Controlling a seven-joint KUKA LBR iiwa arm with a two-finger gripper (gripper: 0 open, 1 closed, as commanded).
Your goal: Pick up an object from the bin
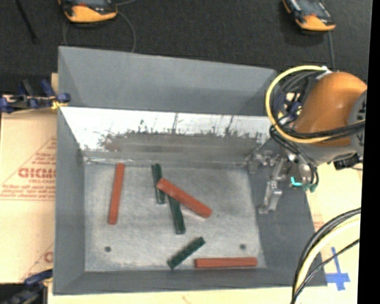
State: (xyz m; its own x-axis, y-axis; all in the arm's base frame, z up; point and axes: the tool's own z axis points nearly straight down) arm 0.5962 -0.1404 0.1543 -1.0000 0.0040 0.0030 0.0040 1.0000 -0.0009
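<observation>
My gripper hangs over the bin's right sloping wall, above the floor's right edge, with nothing seen in it. Nearest on the floor is a red-brown flat bar, lying slantwise at the centre, well left of the gripper. It rests across a dark green bar. Another red-brown bar lies flat along the front edge, below and left of the gripper. A dark green bar lies tilted just left of that one.
A third red-brown bar lies upright in the picture at the floor's left. A short dark green bar sits behind the central pair. The arm's orange cover and cables stand over the bin's right rim.
</observation>
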